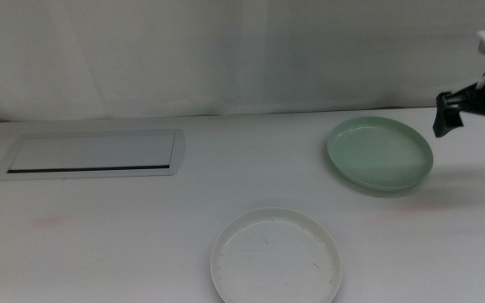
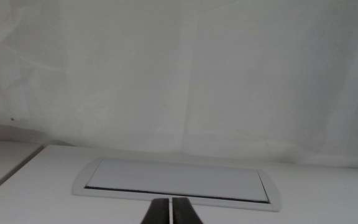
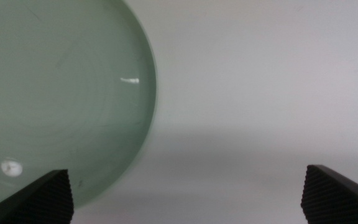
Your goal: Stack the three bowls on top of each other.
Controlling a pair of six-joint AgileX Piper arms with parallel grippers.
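Mint-green bowl (image 1: 380, 153) sits at the far right of the table (image 1: 141, 236), apart from the white bowl (image 1: 276, 257) near the front edge; no grey bowl shows. Nothing is stacked yet. The right gripper (image 1: 446, 115) hovers by the green bowl's outer rim, jaws spread wide and empty; judged step: approach for a first pickup. Next: lower one jaw inside the rim, then close. Only the left wrist view shows the left gripper (image 2: 169, 210), jaws pressed together, empty, facing the white panel (image 2: 179, 182).
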